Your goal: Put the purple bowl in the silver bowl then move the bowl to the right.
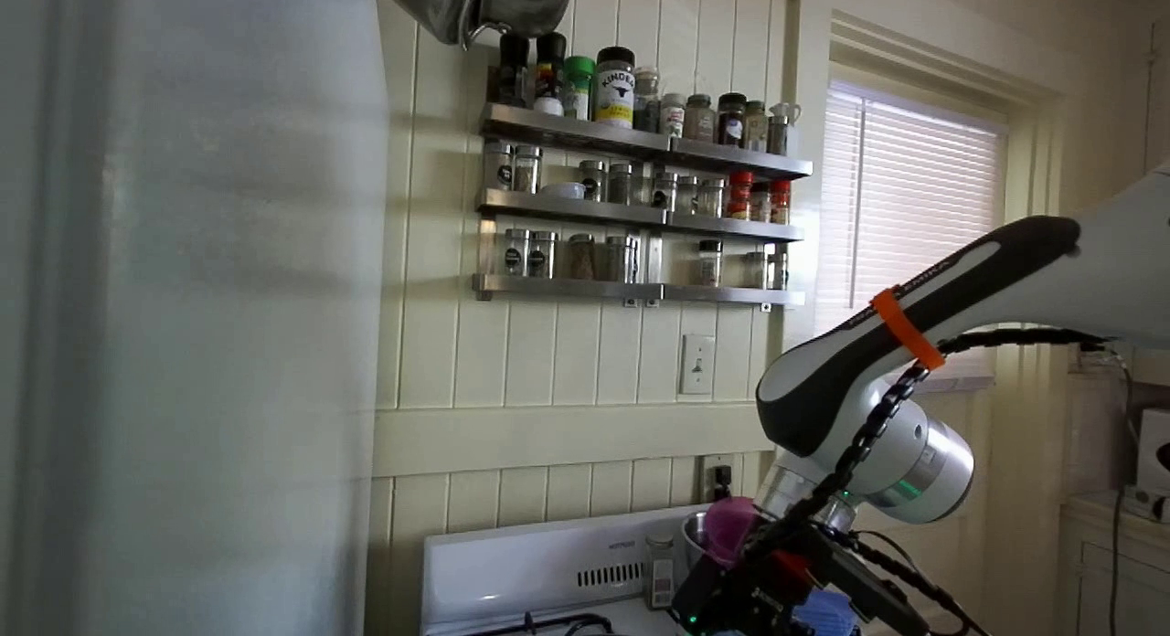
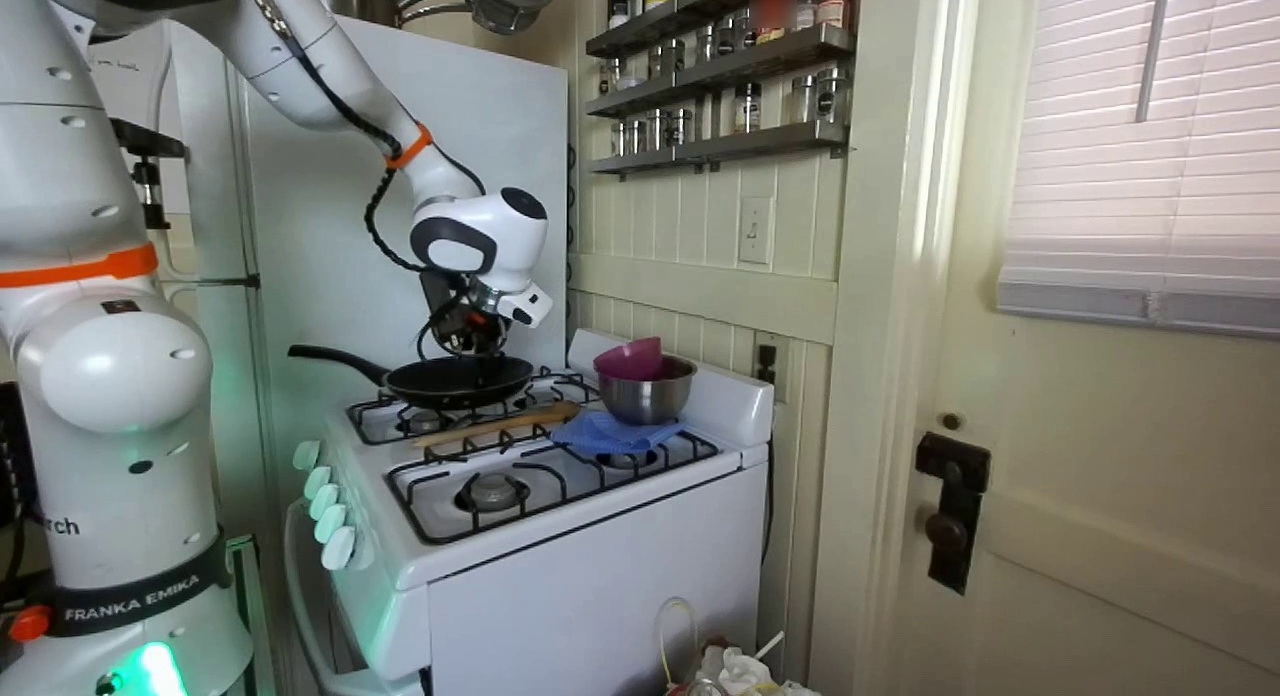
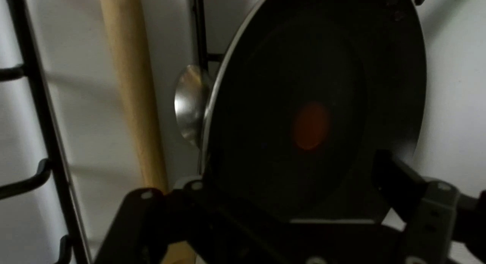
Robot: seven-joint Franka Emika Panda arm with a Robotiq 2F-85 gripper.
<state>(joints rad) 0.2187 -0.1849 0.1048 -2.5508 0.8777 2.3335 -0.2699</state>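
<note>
The purple bowl [image 2: 626, 360] leans tilted inside the silver bowl [image 2: 648, 401], probably propped against its side. The hand [image 3: 298, 161] hangs over the pan [image 3: 315, 85], spread apart, empty, perhaps to avoid bumping them.

Panelled wall [image 1: 539, 357]: cream vertical boards, before you in both exterior views.
Steel shelves [image 1: 594, 210]: three tiers on it, your one o'clock in an exterior view.
Light switch [image 1: 697, 365]: below them, at your four o'clock.
Door [image 2: 1100, 416]: cream, at your three o'clock in an exterior view.
Blind [image 2: 1120, 166]: slats lit pinkish white, brighter than the wall, covering the door's upper part at your two o'clock.
Refrigerator [image 2: 320, 216]: white, at your ten o'clock there.
Stove [image 2: 590, 576]: white, at your six o'clock, close to the wall.
</note>
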